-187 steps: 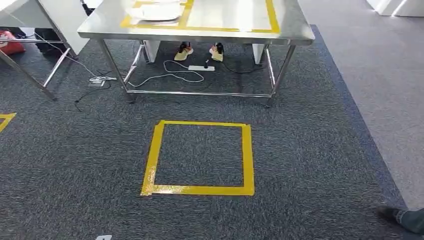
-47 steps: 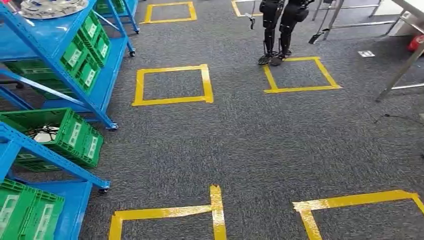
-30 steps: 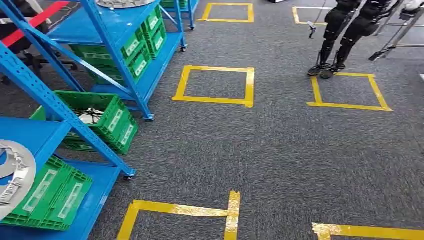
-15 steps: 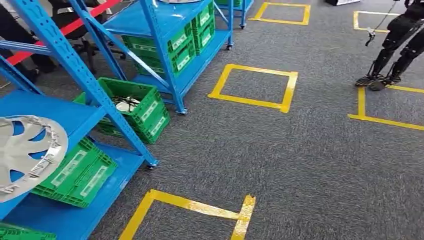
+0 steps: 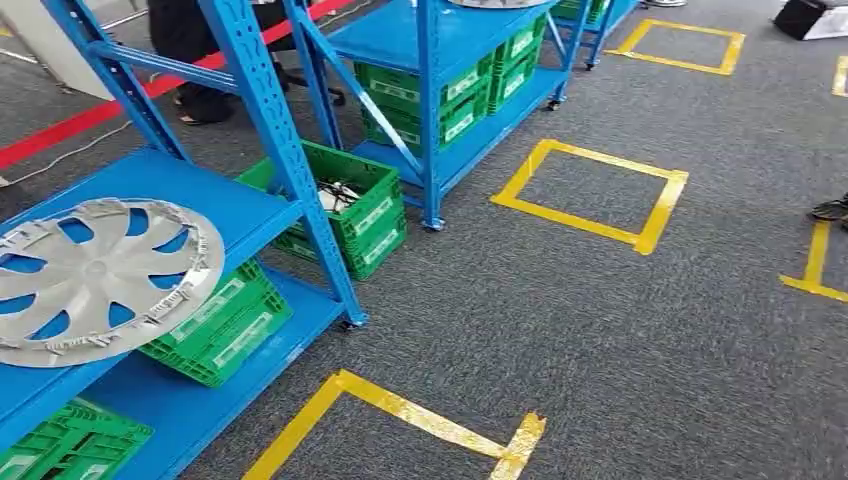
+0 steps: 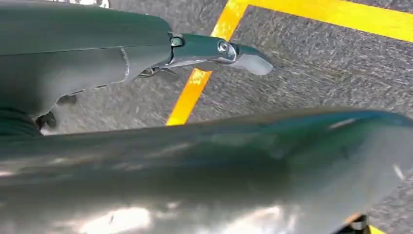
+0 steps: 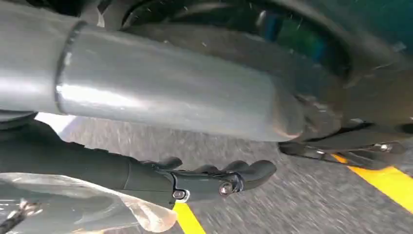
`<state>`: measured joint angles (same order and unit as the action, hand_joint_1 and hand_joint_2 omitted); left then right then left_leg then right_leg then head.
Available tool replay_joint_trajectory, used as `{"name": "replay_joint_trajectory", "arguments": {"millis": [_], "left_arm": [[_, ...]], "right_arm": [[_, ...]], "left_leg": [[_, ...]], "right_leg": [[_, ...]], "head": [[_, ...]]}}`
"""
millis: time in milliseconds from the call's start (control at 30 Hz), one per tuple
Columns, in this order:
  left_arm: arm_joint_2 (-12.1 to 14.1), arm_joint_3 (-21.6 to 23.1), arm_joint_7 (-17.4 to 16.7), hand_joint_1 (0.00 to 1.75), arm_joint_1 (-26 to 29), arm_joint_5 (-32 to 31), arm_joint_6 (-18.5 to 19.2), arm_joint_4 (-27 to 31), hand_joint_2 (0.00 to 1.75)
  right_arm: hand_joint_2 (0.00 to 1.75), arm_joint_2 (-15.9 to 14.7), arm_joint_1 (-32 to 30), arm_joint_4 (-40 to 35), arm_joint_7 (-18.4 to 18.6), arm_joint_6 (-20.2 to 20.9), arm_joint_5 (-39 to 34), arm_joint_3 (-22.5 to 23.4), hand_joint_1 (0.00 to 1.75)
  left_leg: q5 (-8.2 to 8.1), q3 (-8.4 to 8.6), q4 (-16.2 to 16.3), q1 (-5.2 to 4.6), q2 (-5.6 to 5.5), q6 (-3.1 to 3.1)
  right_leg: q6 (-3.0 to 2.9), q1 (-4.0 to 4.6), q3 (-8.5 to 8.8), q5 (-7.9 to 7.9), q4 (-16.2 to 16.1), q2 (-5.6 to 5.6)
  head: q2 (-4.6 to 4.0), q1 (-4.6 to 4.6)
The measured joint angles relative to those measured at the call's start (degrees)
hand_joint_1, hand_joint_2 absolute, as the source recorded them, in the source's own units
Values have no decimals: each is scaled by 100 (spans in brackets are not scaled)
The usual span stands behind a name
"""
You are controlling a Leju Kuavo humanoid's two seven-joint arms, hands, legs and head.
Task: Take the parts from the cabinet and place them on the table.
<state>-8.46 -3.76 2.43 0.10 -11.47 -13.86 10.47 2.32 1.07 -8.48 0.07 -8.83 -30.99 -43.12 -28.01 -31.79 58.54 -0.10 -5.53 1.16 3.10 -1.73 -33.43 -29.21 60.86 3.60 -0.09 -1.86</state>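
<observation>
Since half a sec ago the whole head pic has slid: the camera turned, so the blue racks sit more to the middle now and the other robot by the far right square is gone, w/ just a dark foot (image 5: 832, 209) left at the right edge.

Head view: the near blue cabinet (image 5: 262, 130) is on the left. A big silver wheel cover (image 5: 97, 277) lies flat on its shelf, near left. Under that shelf sits a green crate (image 5: 222, 324), tilted a bit, and one more green crate corner (image 5: 62, 452) at the near left. Between the 2 racks, a green bin (image 5: 352, 205) stands on the grey carpet w/ white and dark bits inside. The far blue rack (image 5: 446, 60) holds more green crates (image 5: 452, 98) on its low shelf. A yellow tape square (image 5: 592, 190) is on the floor right of it. Another yellow tape corner (image 5: 420, 420) is near, at the bottom middle. A red tape (image 5: 70, 125) runs above the floor far left, and dark legs of a person (image 5: 190, 40) stand behind the racks.

Left wrist view: the left hand (image 6: 146, 58) hangs over carpet and yellow tape. Its fingers point out straight and hold nothing.

Right wrist view: the right hand (image 7: 160, 183) hangs over carpet too. Fingers lie out, a bit curled at the tips, w/ nothing in them.
</observation>
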Motion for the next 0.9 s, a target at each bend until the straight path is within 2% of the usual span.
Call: {"name": "replay_joint_trajectory", "arguments": {"millis": [33, 67, 133, 167, 200, 233, 267, 333, 367, 400, 467, 500, 533, 567, 600, 667, 700, 733, 767, 800, 833, 867, 900], "left_arm": [[5, 0, 2, 0, -22, 0, 0, 0, 0], [0, 0, 15, 0, -24, 0, 0, 0, 0], [0, 0, 33, 0, 11, 4, 0, -2, 0], [2, 0, 42, 0, 26, 7, 0, 0, 0], [-2, 0, 52, 0, 37, 7, 0, 0, 0], [-2, 0, 52, 0, 31, 9, 0, 0, 0], [-2, 0, 61, 0, 11, 7, 0, 0, 0], [-4, 0, 68, 0, -9, 7, 0, 0, 0], [-4, 0, 70, 0, -6, 7, 0, 0, 0], [-4, 0, 70, 0, 15, 9, 0, 0, 0], [0, 0, 81, 0, 43, 15, 0, 0, 0], [0, 0, 85, 0, 41, 15, -2, 0, 0], [5, 0, 87, 0, 27, 20, -2, 0, 0], [4, 0, 89, 0, 1, 33, -2, 0, 0], [2, 0, 94, 0, -2, 39, -2, 0, 0], [5, -4, 101, 0, 33, 74, -2, 0, 0], [0, -4, 103, 0, 49, 90, -7, 0, 0], [2, -7, 107, 0, 51, 109, -13, -2, 0], [2, -11, 114, 0, 33, 114, -24, 0, 0], [-4, -11, 114, 0, 15, 109, -22, 0, 0], [-11, -11, 118, 0, 16, 107, -18, 0, 0], [-13, -11, 120, 0, 20, 107, -20, 0, 0], [-13, -11, 120, 0, 22, 107, -18, 0, 0]], "right_arm": [[0, 0, -19, -2, 0, 0, 0, 0, 0], [0, 0, -8, -2, -7, 4, 0, 0, 0], [0, -4, -6, 0, 4, 20, 0, 0, 0], [0, -4, -10, -2, -4, 35, 0, 0, 0], [0, -9, -8, -4, -13, 48, 9, 0, 0], [0, -9, -10, -4, -28, 59, 20, 0, 0], [0, -9, -15, -4, -28, 63, 24, -2, 0], [0, -9, -32, -4, -26, 66, 26, -4, 0], [0, -11, -33, -4, -26, 63, 33, -4, 0], [0, -11, -29, -4, -26, 66, 37, -4, 0], [0, -11, -12, -7, -26, 70, 44, -13, 0], [0, -11, -10, -9, -26, 77, 44, -20, 0], [0, -9, -11, -9, -28, 79, 48, -24, 0], [0, -9, -14, -9, -33, 79, 50, -26, 0], [0, -9, -8, -9, -29, 81, 55, -28, 0], [0, -6, 21, -24, -33, 83, 66, -33, 0], [0, -7, 27, -28, -33, 81, 68, -35, 0], [0, -7, 40, -28, -35, 72, 68, -35, 0], [0, -7, 45, -28, -35, 55, 63, -35, 0], [0, -7, 41, -28, -33, 55, 59, -35, 0], [0, -7, 30, -28, -33, 55, 59, -35, 0], [0, -7, 25, -28, -31, 55, 59, -35, 0], [0, -7, 10, -26, -31, 55, 57, -35, 0]], "left_leg": [[-34, -45, 89, -26, -81, -44], [-15, -83, 74, -11, -155, -66], [15, -106, 45, 33, -277, -128], [3, -109, 63, 34, -358, -151], [-54, -123, 144, 12, -46, -176], [-209, -238, 391, -1, 275, -206], [-412, -433, 786, 5, 407, -229], [-765, -882, 1667, 19, 483, -244], [-776, -983, 1849, 24, 485, -243], [-650, -943, 1773, 24, 486, -236], [-112, -524, 911, 5, 560, -168], [129, -253, 376, -36, 749, -97], [53, -135, 178, -110, 1084, -47], [14, -108, 80, -149, 1090, -16], [21, -133, 85, -155, 1023, -1], [36, -131, 37, -158, 870, 45], [99, -18, -84, -73, 803, 76], [108, 10, -119, -65, 750, 100], [121, 1, -119, -56, 679, 128], [115, -2, -119, -50, 590, 137], [110, -2, -119, -50, 512, 144], [106, 5, -117, -49, 422, 146], [100, 18, -114, -42, 336, 138]], "right_leg": [[0, -31, 70, -104, -127, 312], [-68, -25, 110, -118, -89, 243], [-140, 19, 127, -122, -104, 128], [-187, -7, 150, -108, -138, 35], [-241, -1, 183, -104, -160, -59], [-289, 15, 210, -115, -178, -138], [-308, 34, 219, -125, -180, -237], [-337, 61, 233, -159, -179, -455], [-340, 68, 241, -173, -179, -540], [-341, 75, 260, -188, -179, -611], [-336, 94, 325, -230, -180, -749], [-323, 100, 366, -259, -185, -818], [-300, 108, 320, -287, -191, -871], [-251, 132, 394, -319, -188, -937], [-237, 137, 386, -322, -200, -1028], [-196, 137, 507, -327, -258, -1174], [-158, 116, 493, -393, -252, -1095], [-137, 124, 455, -475, -106, -738], [-131, 114, 275, -656, 252, -521], [-117, 101, 3, -865, 771, -411], [-103, 97, -255, -1004, 1203, -378], [-86, 97, -456, -1025, 1485, -373], [-76, 94, -517, -897, 1469, -371]], "head": [[0, -20], [0, 2], [0, 0], [0, -2], [0, 8], [0, 70], [0, 59], [0, 61], [0, 59], [0, 63], [0, 63], [0, 65], [0, 54], [0, 81], [0, 68], [0, 70], [0, 72], [-4, 30], [0, 29], [-2, 6], [-2, 2], [0, 2], [-2, 2]]}}
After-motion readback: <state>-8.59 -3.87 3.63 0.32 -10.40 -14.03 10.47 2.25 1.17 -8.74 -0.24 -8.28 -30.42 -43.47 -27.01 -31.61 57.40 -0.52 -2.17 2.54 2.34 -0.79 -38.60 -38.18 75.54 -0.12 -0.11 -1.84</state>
